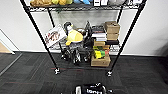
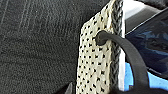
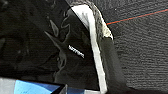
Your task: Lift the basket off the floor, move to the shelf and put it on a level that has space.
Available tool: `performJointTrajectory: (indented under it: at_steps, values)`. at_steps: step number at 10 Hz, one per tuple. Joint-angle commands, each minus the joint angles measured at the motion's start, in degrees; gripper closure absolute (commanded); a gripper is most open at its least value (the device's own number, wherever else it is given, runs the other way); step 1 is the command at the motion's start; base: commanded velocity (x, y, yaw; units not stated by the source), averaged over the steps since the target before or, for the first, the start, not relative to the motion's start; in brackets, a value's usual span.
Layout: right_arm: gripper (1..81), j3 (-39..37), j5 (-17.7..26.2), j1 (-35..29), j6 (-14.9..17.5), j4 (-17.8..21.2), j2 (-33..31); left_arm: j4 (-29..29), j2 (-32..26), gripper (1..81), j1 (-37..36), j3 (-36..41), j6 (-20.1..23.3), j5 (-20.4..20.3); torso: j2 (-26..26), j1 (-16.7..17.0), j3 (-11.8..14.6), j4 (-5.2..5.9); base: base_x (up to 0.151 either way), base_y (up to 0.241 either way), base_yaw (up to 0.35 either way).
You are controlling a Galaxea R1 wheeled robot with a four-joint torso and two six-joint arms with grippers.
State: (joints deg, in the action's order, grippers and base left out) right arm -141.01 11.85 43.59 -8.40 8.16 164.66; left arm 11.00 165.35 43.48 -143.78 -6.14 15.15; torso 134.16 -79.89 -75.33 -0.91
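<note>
The basket (image 2: 96, 62) hung over the floor (image 1: 30, 75) facing the shelf (image 1: 82, 37); jaw state indeterminate, so an unsecured hold risked a drop.

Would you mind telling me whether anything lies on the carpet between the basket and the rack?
Nothing visible does: the dark carpet between the basket and the rack appears bare apart from a thin red line.

shelf (image 1: 82, 37) tiers crowded, floor (image 1: 140, 75) prob. free

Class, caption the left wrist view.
Cream woven basket with dark looped handle above dark grey carpet floor.
</note>
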Motion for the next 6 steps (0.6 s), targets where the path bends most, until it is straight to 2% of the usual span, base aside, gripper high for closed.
performJointTrajectory:
  at_steps: [1,4,6]
  values:
    - [1.0,-0.8,2.4,-6.5,0.2,0.6,-0.4,0.3,1.6,1.0,-7.0,-1.5,0.0,2.7,0.0,0.0,0.0,0.00,0.000,0.000,0.000]
    - [1.0,-3.3,2.3,-5.9,0.6,0.5,0.3,0.4,6.1,1.0,-6.5,-7.6,0.3,2.6,0.0,0.0,0.0,0.00,0.000,0.000,0.000]
    - [1.0,-4.0,2.3,-5.1,0.6,0.5,0.4,0.3,7.7,1.0,-6.1,-8.5,0.3,1.7,0.0,0.0,0.0,0.00,0.000,0.000,0.000]
